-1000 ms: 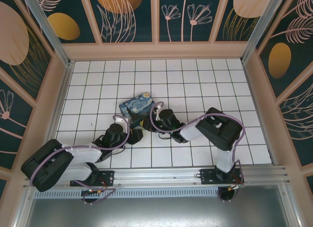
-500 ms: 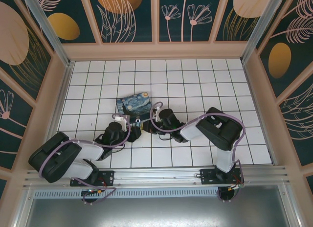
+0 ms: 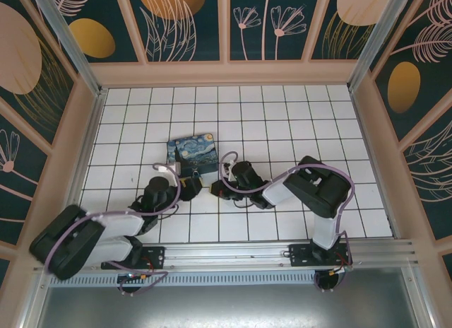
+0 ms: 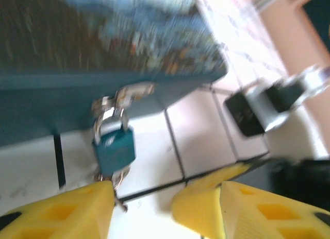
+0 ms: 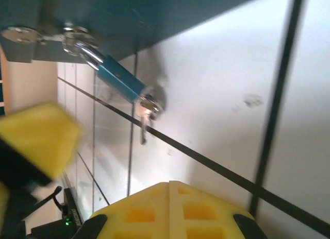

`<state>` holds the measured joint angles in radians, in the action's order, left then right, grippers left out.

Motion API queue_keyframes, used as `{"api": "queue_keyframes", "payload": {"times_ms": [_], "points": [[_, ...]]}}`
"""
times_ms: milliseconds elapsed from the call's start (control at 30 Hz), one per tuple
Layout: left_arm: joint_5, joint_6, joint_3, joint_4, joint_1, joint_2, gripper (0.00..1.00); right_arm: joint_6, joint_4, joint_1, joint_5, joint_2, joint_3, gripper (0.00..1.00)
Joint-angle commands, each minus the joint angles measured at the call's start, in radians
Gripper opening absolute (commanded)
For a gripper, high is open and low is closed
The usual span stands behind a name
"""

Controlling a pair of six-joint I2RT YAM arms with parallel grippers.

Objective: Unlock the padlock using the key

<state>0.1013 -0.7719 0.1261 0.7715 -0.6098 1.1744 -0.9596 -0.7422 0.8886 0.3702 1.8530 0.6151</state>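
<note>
Under the hasp of the starry-night box [image 4: 103, 43] the blue padlock [image 4: 114, 149] hung, the key [image 5: 148, 104] in its keyhole. The right gripper [image 5: 170, 198] had clenched on nothing and drawn back; the left gripper [image 4: 142, 203], jaws released, now faced the lock. The turning seemed not yet done.

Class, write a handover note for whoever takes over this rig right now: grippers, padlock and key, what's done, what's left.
Left gripper: open, empty, just short of the padlock.
Right gripper: shut, empty.
Padlock hangs on the painted box's hasp; the key appears to sit in its keyhole.
Done: key inserted.
To do: turn key, open padlock.
</note>
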Motion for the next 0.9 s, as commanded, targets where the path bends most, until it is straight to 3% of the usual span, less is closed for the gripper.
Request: {"api": "queue_keyframes", "payload": {"times_ms": [0,133,333,533,867], "points": [[-0.137,-0.013,0.069,-0.208,0.022,-0.174,0.7,0.005,-0.002,-0.006,-0.051,-0.062,-0.013,0.02],[-0.169,0.021,0.196,-0.426,0.076,-0.232,0.76,0.041,0.032,-0.006,-0.079,-0.063,0.007,0.2],[-0.146,0.031,0.314,-0.538,0.116,-0.127,0.84,0.098,0.068,0.0,-0.125,-0.048,0.047,0.36],[-0.106,0.066,0.403,-0.624,0.154,-0.012,0.9,0.201,0.122,0.002,-0.131,-0.02,0.111,0.42],[-0.075,0.036,0.399,-0.604,0.156,-0.028,0.91,0.38,0.208,-0.001,-0.097,0.103,0.251,0.47]]}}
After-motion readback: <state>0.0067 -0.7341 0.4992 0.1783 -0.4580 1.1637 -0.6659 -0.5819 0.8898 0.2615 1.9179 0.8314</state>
